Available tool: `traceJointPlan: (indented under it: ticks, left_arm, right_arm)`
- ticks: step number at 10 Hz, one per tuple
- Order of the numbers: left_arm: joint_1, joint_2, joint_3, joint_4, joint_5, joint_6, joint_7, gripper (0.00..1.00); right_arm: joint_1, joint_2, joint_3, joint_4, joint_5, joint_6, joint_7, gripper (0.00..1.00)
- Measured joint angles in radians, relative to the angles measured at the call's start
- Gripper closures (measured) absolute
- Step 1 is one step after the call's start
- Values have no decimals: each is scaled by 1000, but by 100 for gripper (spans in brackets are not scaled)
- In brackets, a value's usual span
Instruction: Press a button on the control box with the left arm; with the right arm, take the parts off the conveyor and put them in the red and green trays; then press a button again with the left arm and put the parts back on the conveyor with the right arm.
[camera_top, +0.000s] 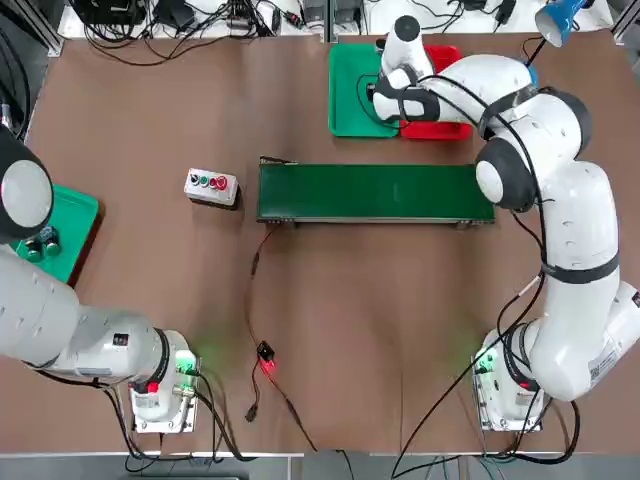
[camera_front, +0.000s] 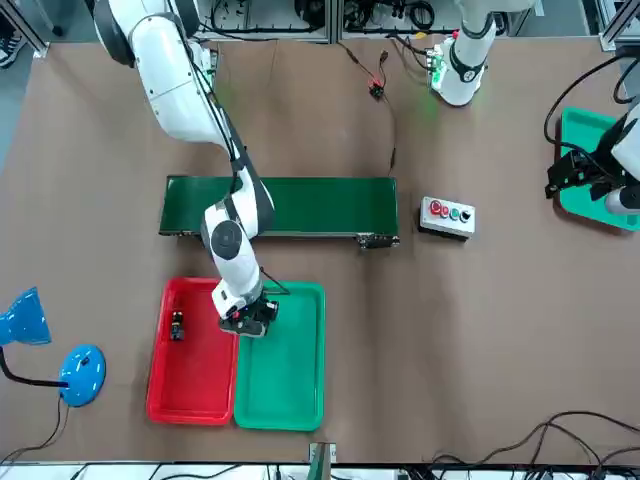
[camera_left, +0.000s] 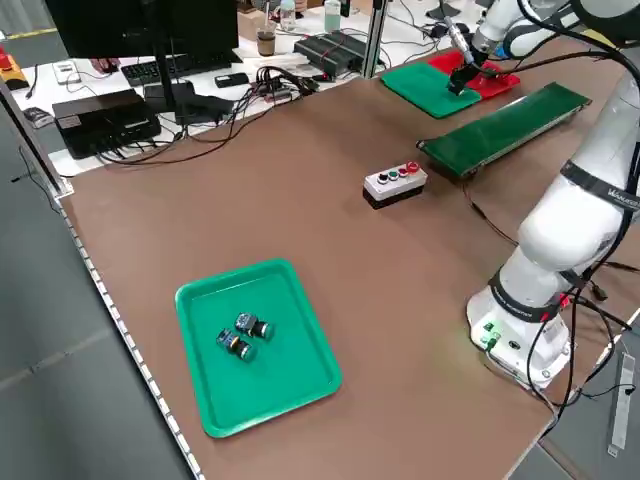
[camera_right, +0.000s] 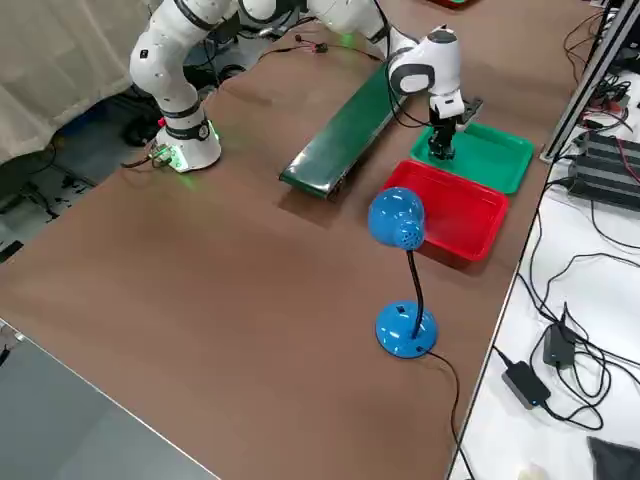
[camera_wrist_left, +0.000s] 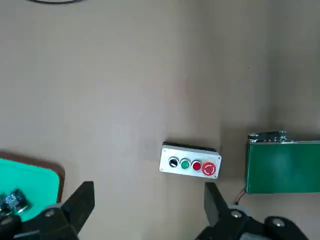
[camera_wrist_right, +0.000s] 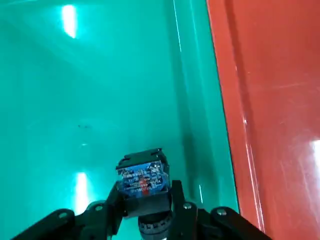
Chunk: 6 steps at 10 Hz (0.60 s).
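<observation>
— What carries everything?
— A brown table (camera_top: 350, 320), with cables (camera_top: 180, 30) bunched past its far edge.
— Anything on it?
— A blue desk lamp (camera_right: 400, 290) stands near the right edge.
— And around it?
— A neighbouring bench holds a monitor (camera_left: 140, 40), a keyboard (camera_left: 150, 70) and a black box (camera_left: 105, 115). A pale curtain (camera_right: 60, 60) hangs on the far side; the floor (camera_left: 60, 400) is grey.

three trays (camera_front: 300, 410), one conveyor (camera_top: 375, 192), one control box (camera_top: 211, 186)
</observation>
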<state>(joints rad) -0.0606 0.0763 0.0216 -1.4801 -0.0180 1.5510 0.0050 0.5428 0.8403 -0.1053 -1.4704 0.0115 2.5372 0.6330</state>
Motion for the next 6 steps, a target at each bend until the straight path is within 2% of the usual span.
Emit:
traceJointPlan:
  ticks: [4,6]
  left_arm:
    - [0,0,0,-2,0,0,-2,3]
    - [-1,0,-1,-8,0,0,-2,3]
  right_arm:
    - [-9,24,-1,21,0,15,0,58]
    - [-9,31,-1,21,0,24,0,52]
